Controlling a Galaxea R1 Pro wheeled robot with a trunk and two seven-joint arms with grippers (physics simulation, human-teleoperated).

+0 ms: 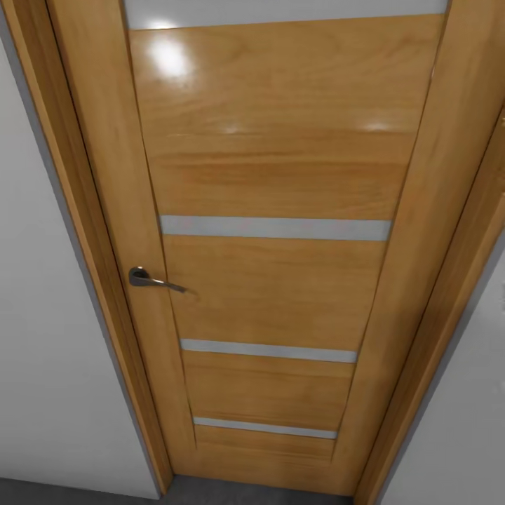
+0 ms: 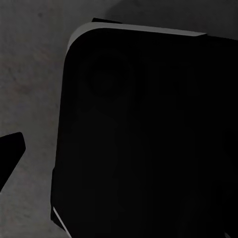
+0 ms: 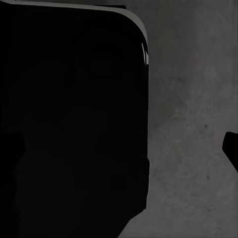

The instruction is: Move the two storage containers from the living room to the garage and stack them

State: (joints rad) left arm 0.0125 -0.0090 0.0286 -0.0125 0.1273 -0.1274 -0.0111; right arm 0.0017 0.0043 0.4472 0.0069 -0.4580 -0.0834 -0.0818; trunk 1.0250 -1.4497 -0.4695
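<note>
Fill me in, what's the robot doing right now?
It is in transit, handling nothing that the pictures show. The head view faces a closed light-wood door at close range, with a metal handle on its left side, white wall either side and a strip of dark grey floor at the bottom. Both wrist views look down at that rough grey floor past a dark, rounded part of the robot. The hands' state cannot be told.
</note>
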